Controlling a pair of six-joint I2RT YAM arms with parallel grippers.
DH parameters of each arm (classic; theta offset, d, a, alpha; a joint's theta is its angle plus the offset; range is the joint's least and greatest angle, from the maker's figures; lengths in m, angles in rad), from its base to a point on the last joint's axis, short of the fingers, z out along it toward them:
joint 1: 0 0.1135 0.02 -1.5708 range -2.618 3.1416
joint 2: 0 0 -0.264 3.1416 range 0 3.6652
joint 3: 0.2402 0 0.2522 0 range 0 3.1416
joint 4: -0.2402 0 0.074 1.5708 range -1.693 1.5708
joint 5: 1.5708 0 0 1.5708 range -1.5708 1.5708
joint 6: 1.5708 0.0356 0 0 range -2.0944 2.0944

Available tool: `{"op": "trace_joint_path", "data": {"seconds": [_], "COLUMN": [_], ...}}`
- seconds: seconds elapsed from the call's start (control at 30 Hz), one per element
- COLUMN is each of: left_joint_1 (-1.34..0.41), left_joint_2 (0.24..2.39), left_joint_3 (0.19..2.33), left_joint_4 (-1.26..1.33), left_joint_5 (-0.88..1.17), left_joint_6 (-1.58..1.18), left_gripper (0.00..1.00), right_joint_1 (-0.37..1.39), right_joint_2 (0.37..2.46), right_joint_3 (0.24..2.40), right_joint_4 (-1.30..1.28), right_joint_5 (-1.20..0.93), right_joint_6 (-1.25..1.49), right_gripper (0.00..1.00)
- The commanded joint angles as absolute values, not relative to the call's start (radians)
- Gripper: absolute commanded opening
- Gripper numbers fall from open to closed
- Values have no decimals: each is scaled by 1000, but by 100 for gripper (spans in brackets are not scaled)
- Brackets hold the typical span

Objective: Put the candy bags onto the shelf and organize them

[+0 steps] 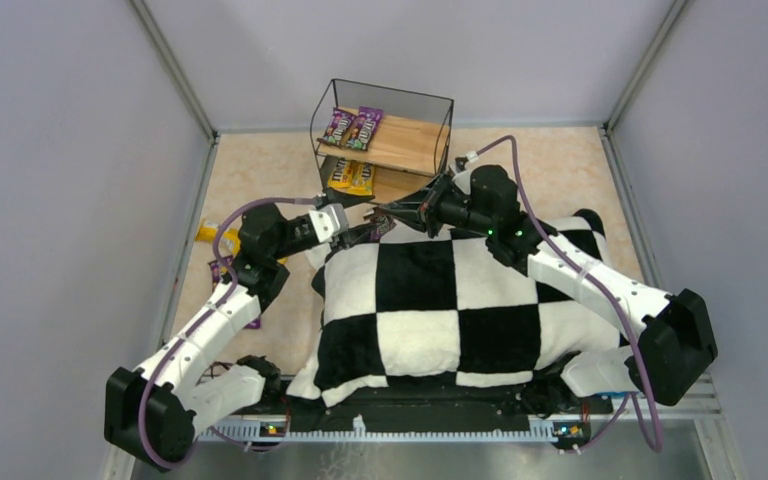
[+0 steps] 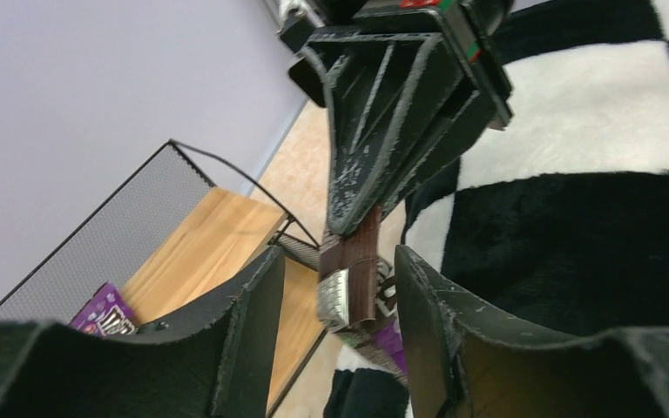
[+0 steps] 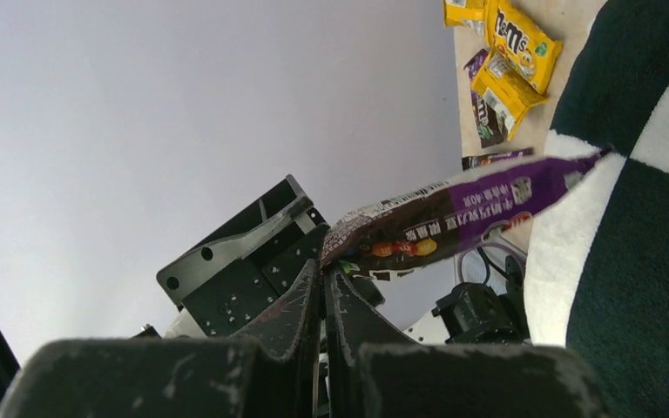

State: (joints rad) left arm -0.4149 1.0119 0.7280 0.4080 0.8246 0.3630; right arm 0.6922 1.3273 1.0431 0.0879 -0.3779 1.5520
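Note:
The shelf (image 1: 385,130) stands at the back with two purple candy bags (image 1: 352,128) on its top board and yellow candy bags (image 1: 352,177) on the lower board. My right gripper (image 1: 388,213) is shut on the end of a purple-brown candy bag (image 3: 453,213), held in the air in front of the shelf. My left gripper (image 1: 368,232) is open, and that bag (image 2: 357,279) hangs between its fingers (image 2: 253,305) with a gap on both sides. The left wrist view shows the shelf's board (image 2: 200,252) and a purple bag (image 2: 104,315) on it.
A black-and-white checkered cushion (image 1: 440,300) fills the middle of the table under both arms. Loose yellow and purple bags (image 1: 215,250) lie on the table at the left, also in the right wrist view (image 3: 510,61). Grey walls enclose the table.

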Motion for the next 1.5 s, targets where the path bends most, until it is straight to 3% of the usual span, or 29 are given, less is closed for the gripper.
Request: {"op": "trace_joint_path", "data": {"seconds": [0.0, 0.27, 0.4, 0.47, 0.53, 0.63, 0.77, 0.9, 1.1, 1.47], "left_joint_1": [-419, -420, -420, -421, -422, -421, -420, -419, -408, -408], "left_joint_2": [1004, 1033, 1024, 1008, 991, 982, 981, 997, 1059, 1140], "left_joint_3": [755, 830, 842, 825, 802, 788, 805, 813, 891, 883], "left_joint_4": [463, 376, 380, 412, 453, 502, 502, 544, 516, 730], "left_joint_5": [722, 758, 760, 750, 733, 678, 578, 552, 681, 892], "left_joint_6": [372, 307, 257, 234, 214, 161, 19, -162, -351, -616], "left_gripper": [51, 22, 1, 0, 0, 0, 0, 0, 0, 0], "right_joint_1": [698, 705, 704, 699, 671, 597, 501, 498, 497, 485], "right_joint_2": [1307, 1281, 1280, 1275, 1267, 1241, 1199, 1192, 1160, 1228], "right_joint_3": [1079, 1047, 1044, 1042, 1001, 898, 795, 832, 788, 702], "right_joint_4": [134, 144, 168, 174, 274, 457, 563, 365, 405, 733], "right_joint_5": [-353, -312, -307, -302, -337, -438, -567, -650, -833, -980], "right_joint_6": [1536, 1490, 1422, 1374, 1320, 1198, 1038, 691, 425, 472], "right_gripper": [0, 0, 0, 1, 17, 49, 66, 67, 72, 65]}}
